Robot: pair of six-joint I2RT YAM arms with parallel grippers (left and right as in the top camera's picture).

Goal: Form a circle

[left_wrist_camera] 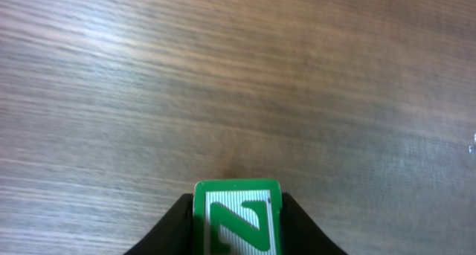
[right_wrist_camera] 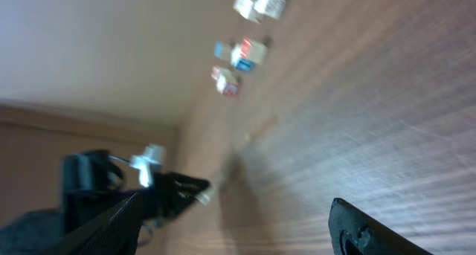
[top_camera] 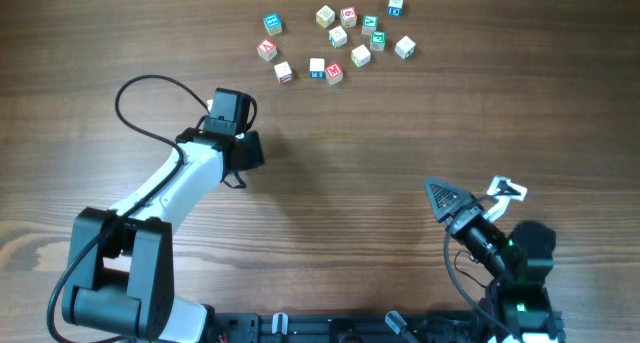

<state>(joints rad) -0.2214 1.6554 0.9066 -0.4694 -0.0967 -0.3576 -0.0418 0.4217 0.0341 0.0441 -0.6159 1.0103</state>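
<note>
A green block (left_wrist_camera: 238, 218) is pinched in the left claw (left_wrist_camera: 238, 210). A black finger (left_wrist_camera: 172, 229) is pressed on each side of it. The block's face is white with thin stripes and a green edge. A big green letter is printed on it, and it looks like an N. The bottom of the letter is cut off by the edge of the picture. It cannot be told if the block is sitting on the table (top_camera: 380, 153) or is held just above it.

From overhead, the green block is hidden under the left arm (top_camera: 175, 183).

The other blocks (top_camera: 338, 36) are lying in a loose bunch at the far side of the table, well apart from both claws. Red, blue and green marks are seen on them. One red-edged block (top_camera: 334, 73) may have an M on it, but the letters are too small to be read for sure.

The right claw (right_wrist_camera: 236, 203) is spread wide, and nothing is held in it. Only the tips of its fingers are seen at the bottom of its own view. That view is tilted and blurry. A few blocks (right_wrist_camera: 242, 54) are seen far off in it, and no writing can be made out there.
</note>
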